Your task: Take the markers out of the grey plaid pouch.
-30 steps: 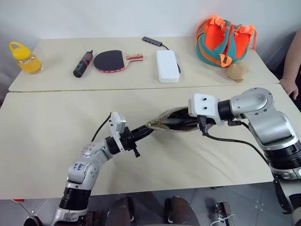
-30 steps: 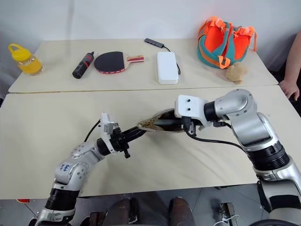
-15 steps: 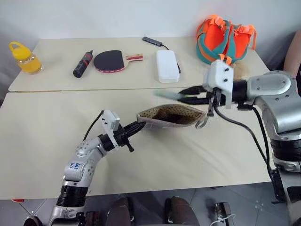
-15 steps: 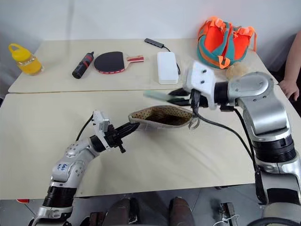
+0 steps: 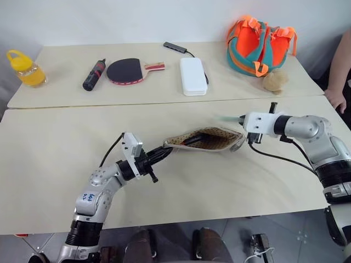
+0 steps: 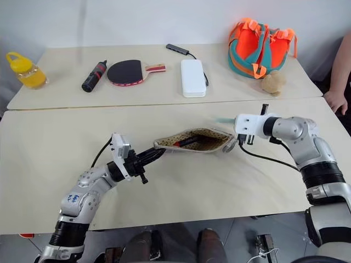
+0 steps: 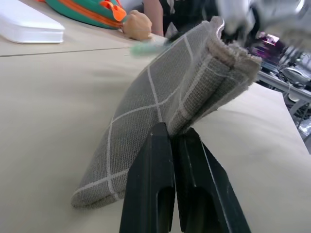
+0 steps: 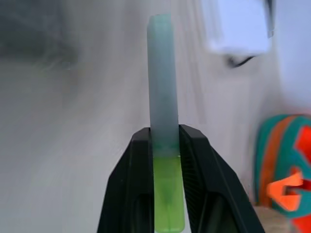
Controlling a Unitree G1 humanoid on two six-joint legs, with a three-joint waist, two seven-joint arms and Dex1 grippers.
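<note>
Left eye view: near table (image 5: 49,164), grey plaid pouch (image 5: 205,139) lying open at centre, its left corner clamped by left gripper (image 5: 167,152); right gripper (image 5: 239,119), just right, pinches mint marker (image 8: 163,104); dark marker (image 5: 189,141) inside pouch.

The grey plaid fabric pouch (image 5: 204,139) lies mid-surface between the left hand (image 5: 167,152) and right hand (image 5: 237,118). A dark red-ended marker (image 5: 192,139) sits inside; the pale mint marker (image 8: 163,121) is outside, right of it.
</note>
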